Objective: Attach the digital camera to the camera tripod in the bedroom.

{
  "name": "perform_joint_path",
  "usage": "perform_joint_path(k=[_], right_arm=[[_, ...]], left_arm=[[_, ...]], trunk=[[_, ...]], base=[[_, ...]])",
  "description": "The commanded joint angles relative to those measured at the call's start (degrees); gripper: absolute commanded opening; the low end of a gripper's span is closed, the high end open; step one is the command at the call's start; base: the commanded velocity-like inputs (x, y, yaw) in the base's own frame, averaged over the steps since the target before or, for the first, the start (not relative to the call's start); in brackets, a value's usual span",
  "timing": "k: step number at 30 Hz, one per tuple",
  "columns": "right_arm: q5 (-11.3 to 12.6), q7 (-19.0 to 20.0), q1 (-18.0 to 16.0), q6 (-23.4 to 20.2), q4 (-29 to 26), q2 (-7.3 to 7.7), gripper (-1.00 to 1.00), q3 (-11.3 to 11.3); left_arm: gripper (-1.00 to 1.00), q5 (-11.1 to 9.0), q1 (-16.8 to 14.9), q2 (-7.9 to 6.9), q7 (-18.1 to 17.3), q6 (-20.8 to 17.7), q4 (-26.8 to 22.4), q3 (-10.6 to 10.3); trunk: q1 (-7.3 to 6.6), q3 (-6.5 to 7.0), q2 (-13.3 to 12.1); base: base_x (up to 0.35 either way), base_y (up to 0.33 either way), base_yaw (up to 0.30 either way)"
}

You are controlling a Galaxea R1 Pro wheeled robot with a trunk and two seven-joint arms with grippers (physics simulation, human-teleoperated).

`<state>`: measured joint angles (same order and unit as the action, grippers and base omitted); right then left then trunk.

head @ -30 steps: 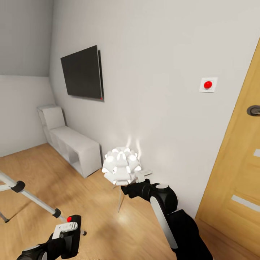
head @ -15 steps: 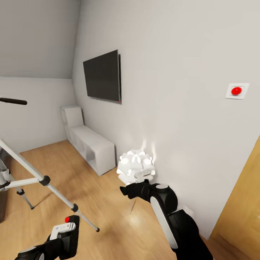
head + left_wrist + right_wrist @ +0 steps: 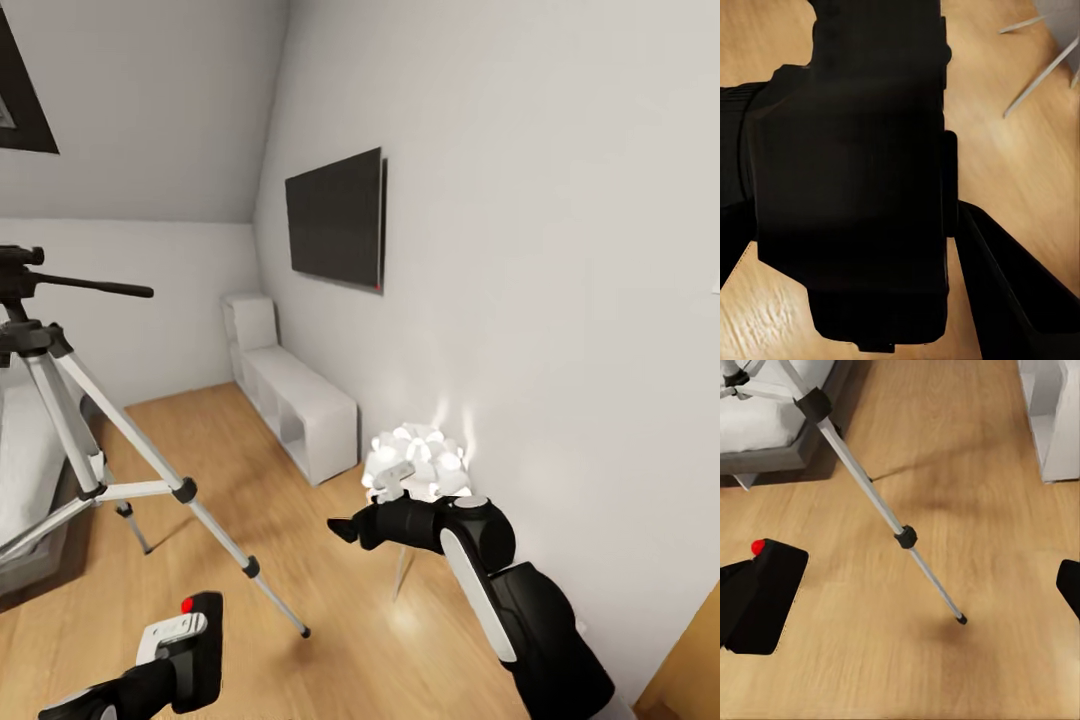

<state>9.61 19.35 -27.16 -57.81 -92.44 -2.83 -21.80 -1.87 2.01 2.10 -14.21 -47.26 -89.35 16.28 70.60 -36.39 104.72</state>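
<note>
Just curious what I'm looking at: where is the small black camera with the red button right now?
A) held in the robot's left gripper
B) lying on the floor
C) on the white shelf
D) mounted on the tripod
A: the digital camera sits in the left gripper, apart from the camera tripod.

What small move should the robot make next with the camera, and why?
Probably turn a little further left and roll closer. The left claw holds the digital camera low, while the camera tripod stands at the view's left edge, its head well above the camera.
</note>
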Motion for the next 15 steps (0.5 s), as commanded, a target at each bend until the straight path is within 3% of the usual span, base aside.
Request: perform_joint_path(k=[1,12,13,14,15], right_arm=[[0.1,0.6,0.0,-0.3,0.0,0.42,1.00,-0.1],[0.1,1.6,1.3,-0.8,0.0,1.65,1.00,0.1],[0.0,1.6,2.1,-1.1,0.0,2.24,1.00,0.2],[0.1,1.7,2.9,-1.6,0.0,4.16,1.00,0.4],[0.2,1.7,3.0,-2.0,0.0,4.96,1.00,0.5]], left_arm=[[-1.00,-0.3,0.0,0.03,-0.1,0.3,0.0,0.1],[-1.00,-0.8,0.0,0.09,0.0,1.3,0.3,0.1],[-1.00,-0.7,0.0,0.09,0.1,1.3,0.3,0.2],[-1.00,-0.7,0.0,0.06,0.0,1.3,0.3,0.2],[-1.00,-0.7,0.0,0.03,-0.1,1.4,0.3,0.2]], trunk=[[-0.23,0.14,-0.4],[-2.64,2.11,-4.8],[-2.86,2.29,-5.2],[-3.08,2.47,-5.6],[-3.30,2.65,-6.0]], base=[[0.000,0.000,0.285],[0.000,0.000,0.285],[0.000,0.000,0.285],[0.000,0.000,0.285],[0.000,0.000,0.285]])
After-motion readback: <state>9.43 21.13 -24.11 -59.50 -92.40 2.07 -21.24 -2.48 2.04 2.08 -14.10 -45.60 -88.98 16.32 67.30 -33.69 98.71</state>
